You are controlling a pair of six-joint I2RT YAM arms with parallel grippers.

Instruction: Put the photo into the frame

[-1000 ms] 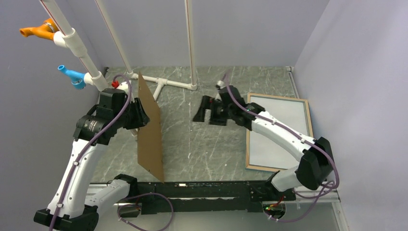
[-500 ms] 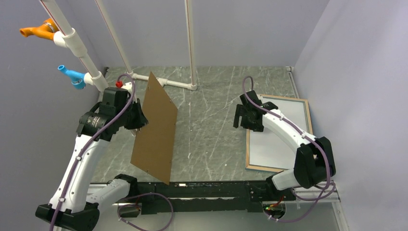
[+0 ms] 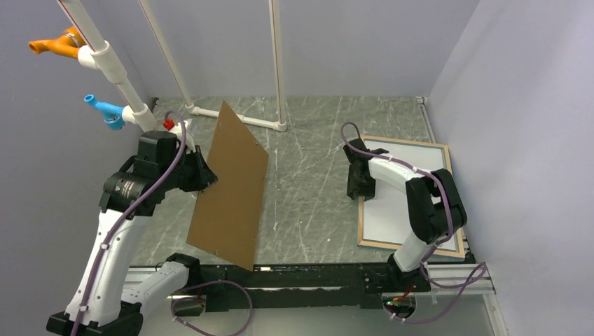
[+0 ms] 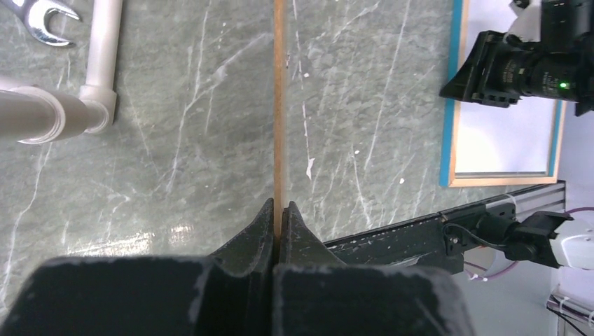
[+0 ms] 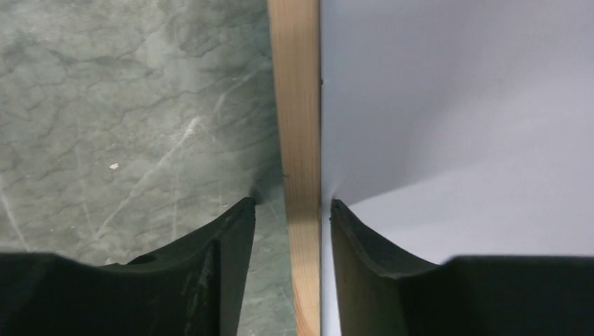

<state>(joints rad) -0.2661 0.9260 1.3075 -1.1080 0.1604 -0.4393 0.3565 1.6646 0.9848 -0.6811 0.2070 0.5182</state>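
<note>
My left gripper point(image 3: 203, 175) point(image 4: 278, 210) is shut on the edge of a brown backing board point(image 3: 231, 189) point(image 4: 279, 105), which it holds tilted above the table's left half. On the right the frame point(image 3: 362, 224) point(image 4: 453, 105) lies flat, light wood face up. A white sheet fills it, apparently the photo point(image 3: 406, 196) point(image 5: 455, 105) with its white back up. My right gripper point(image 3: 359, 187) point(image 5: 291, 203) points down at the frame's left rail point(image 5: 298, 105). Its jaws straddle the rail, one finger on the table side with a gap and the other over the white sheet.
A white pipe stand point(image 3: 231, 117) rises at the back of the table. Orange point(image 3: 56, 43) and blue point(image 3: 101, 108) fittings stick out at the left wall. A wrench point(image 4: 42, 21) lies by the pipes. A black rail point(image 3: 301, 276) runs along the near edge.
The right gripper has swung from mid-table over to the frame's left rail, and its jaws have narrowed. The left gripper has shut on the board, which now slants more.
</note>
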